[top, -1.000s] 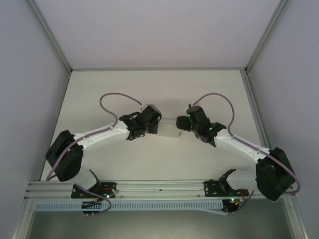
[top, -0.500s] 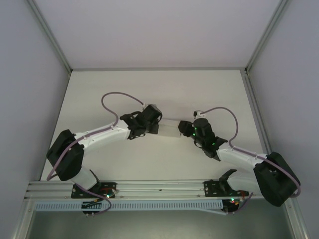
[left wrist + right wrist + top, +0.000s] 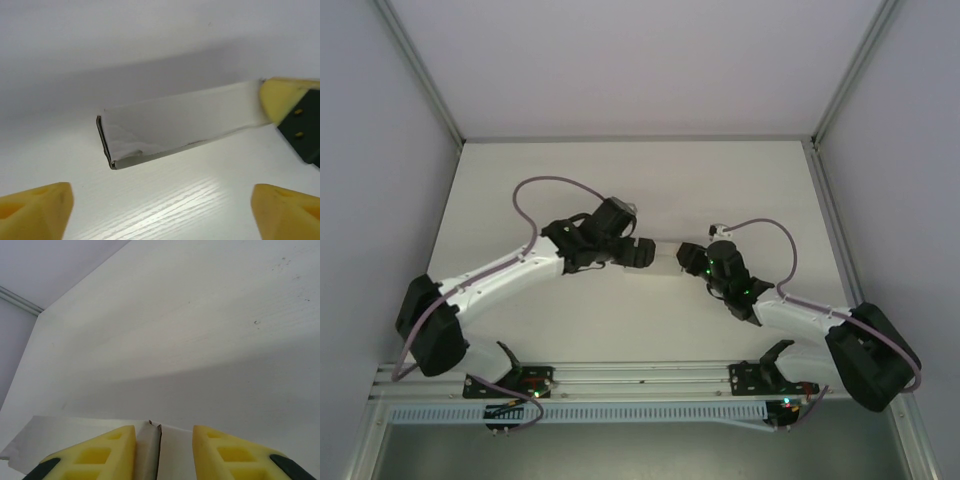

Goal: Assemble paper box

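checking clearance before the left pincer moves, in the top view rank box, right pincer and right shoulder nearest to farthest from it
1. box, just to the right of the left pincer
2. right pincer, part open at the box's far end
3. right shoulder, at the near right corner

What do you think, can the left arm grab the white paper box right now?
Probably yes. The left pincer is open, and the loose end of the paper box sits just ahead of it with nothing in between. The right pincer is part open around the other end, so this side looks free.
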`<move>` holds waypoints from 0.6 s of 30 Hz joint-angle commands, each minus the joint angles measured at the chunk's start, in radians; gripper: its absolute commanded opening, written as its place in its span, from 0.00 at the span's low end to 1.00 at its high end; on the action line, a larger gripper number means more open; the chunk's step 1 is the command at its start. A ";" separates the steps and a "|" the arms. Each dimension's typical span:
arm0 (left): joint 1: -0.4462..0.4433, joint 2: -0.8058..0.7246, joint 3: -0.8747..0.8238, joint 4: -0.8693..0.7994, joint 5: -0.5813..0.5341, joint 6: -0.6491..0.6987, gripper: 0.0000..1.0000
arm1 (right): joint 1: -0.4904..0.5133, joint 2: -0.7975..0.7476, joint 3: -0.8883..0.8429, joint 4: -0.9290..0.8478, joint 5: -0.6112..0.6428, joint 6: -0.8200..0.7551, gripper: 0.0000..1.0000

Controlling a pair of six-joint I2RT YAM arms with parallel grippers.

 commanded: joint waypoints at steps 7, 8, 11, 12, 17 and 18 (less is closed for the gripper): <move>0.275 -0.017 -0.184 0.357 0.366 -0.051 0.84 | 0.016 0.079 -0.048 -0.329 0.009 -0.029 0.34; 0.275 -0.017 -0.193 0.370 0.369 -0.043 0.84 | 0.013 0.081 -0.044 -0.332 0.007 -0.031 0.34; 0.278 -0.003 -0.211 0.370 0.390 -0.024 0.82 | 0.016 0.084 -0.040 -0.333 0.008 -0.030 0.34; 0.280 0.002 -0.225 0.378 0.400 -0.024 0.82 | 0.016 0.084 -0.041 -0.337 0.010 -0.031 0.34; 0.284 0.068 -0.266 0.420 0.437 -0.029 0.69 | 0.016 0.084 -0.038 -0.354 0.014 -0.041 0.34; 0.286 0.079 -0.275 0.429 0.437 -0.029 0.65 | 0.016 0.085 -0.039 -0.356 0.013 -0.043 0.34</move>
